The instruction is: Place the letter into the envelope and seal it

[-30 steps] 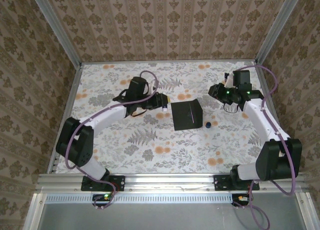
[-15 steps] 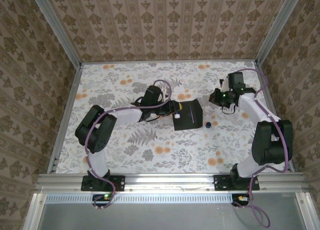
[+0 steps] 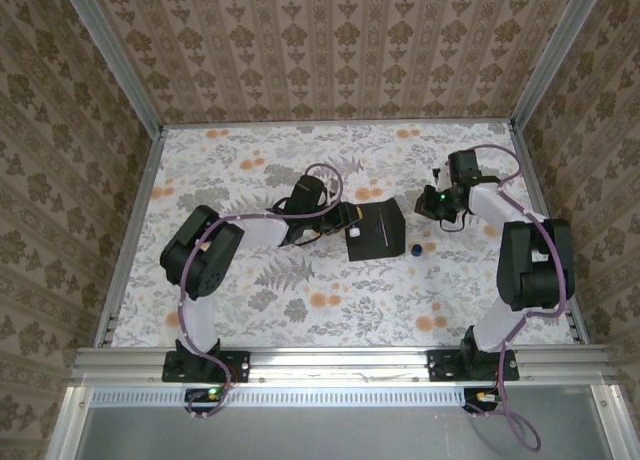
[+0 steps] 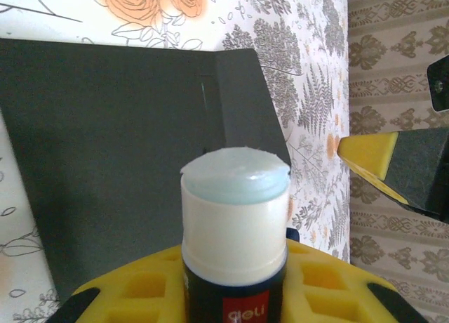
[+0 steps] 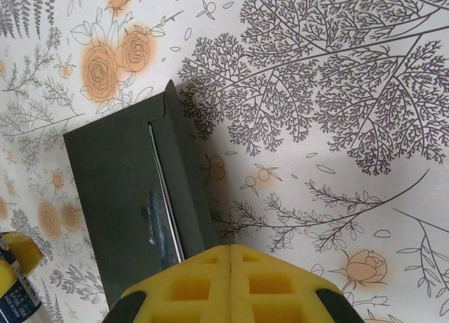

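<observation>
Sealing step, I reckon: left end effector (image 3: 342,222) grips glue stick (image 4: 235,218), envelope (image 4: 105,147) just ahead needs glue; right end effector (image 5: 231,274) shut, empty.

Matte black envelope (image 3: 378,232), totally plain, no print, just a thin pale streak along the flap edge. Glue stick (image 4: 235,225) in white with a pale bluish tip, dark barrel lower down, little red label. Bright yellow pads (image 4: 316,277) on the left gripper (image 4: 235,288), same yellow on the right gripper (image 5: 231,260), black corners on both. Tablecloth (image 3: 300,300) in white with orange roses plus grey ferns and branchy trees. Tiny blue cap (image 3: 415,250) just right of the envelope. Purple cables (image 3: 325,170), white links and black joints on the left arm (image 3: 255,228) and right arm (image 3: 530,270). Beige-and-brown striped damask wallpaper (image 3: 330,50) all round.
</observation>
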Robot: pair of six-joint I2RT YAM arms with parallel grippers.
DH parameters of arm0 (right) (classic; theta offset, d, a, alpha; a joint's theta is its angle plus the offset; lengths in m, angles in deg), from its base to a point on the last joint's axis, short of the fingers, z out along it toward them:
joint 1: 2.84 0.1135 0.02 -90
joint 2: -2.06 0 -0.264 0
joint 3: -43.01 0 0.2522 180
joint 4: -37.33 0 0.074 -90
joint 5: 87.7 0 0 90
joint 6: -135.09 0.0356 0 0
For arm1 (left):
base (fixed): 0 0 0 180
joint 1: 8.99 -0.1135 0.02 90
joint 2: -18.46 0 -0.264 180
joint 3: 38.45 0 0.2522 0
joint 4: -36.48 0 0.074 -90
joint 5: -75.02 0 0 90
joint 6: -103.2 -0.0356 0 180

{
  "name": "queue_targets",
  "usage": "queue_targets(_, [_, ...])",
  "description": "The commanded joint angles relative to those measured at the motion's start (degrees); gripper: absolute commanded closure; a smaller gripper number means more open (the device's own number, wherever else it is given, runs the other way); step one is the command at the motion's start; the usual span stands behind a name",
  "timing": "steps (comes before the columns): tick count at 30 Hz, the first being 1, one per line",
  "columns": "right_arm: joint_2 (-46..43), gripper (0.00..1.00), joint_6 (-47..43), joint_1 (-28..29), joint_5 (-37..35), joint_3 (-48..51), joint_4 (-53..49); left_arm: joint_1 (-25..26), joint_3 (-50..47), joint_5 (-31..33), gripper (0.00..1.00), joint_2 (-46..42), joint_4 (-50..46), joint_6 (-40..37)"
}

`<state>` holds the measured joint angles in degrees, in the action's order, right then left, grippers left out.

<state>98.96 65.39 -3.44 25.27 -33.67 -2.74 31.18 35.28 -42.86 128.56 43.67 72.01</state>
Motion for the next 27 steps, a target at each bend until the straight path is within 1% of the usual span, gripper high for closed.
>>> queue_targets(1, [1.4,1.00,-1.7,-0.3,-0.1,-0.8,0.2,0.4,-0.2,1.6,1.00,-0.4,-3.8,0.0])
queue_targets(7, [3.0,1.00,-2.8,-0.3,-0.1,-1.0,0.2,0.4,-0.9,1.8,1.00,-0.4,-5.5,-1.1])
queue_targets(27, [6.6,1.00,-4.3,-0.3,2.2,-1.1,2.0,0.9,0.2,1.4,1.00,4.0,-4.1,-1.7])
